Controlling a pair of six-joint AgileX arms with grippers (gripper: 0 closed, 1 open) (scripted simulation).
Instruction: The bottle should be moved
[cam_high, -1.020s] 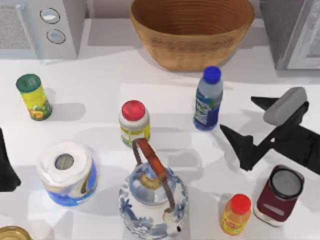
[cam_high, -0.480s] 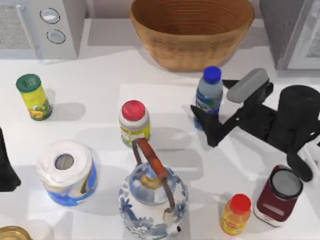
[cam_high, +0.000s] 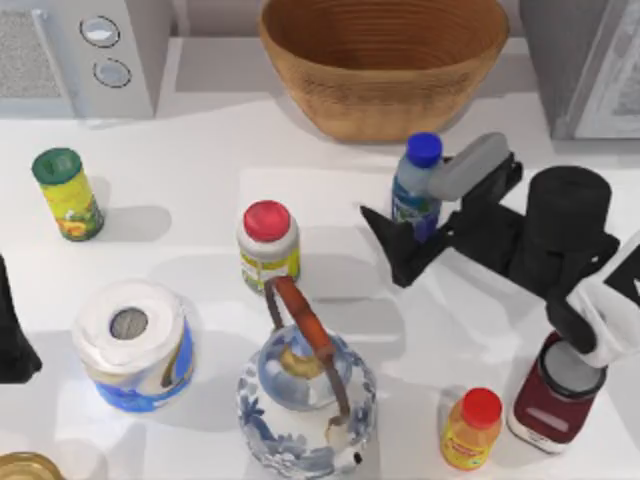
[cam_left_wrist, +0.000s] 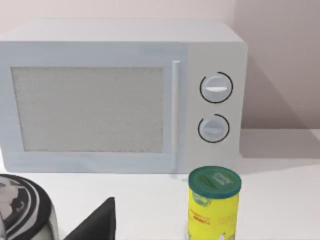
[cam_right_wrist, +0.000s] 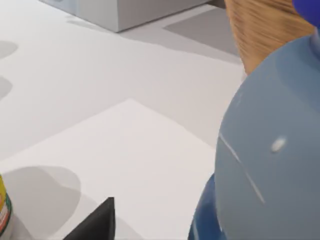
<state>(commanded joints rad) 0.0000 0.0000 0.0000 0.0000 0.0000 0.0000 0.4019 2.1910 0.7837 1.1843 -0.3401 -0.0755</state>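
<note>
Right hand (cam_high: 425, 215) spread around bottle (cam_high: 417, 185), just before basket (cam_high: 385, 60); off-centre closing could tip it.

Bare table (cam_high: 200, 140) lies open left of the bottle (cam_high: 416, 190) as far as the red-lidded jar (cam_high: 267, 245), while the basket (cam_high: 385, 65) blocks close behind it and the right gripper (cam_high: 425, 215) (fingers spread) crowds its right side.

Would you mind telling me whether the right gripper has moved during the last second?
Yes. The right gripper moved toward the table's left, closing around the slim clear blue-capped bottle before the wicker basket.
</note>
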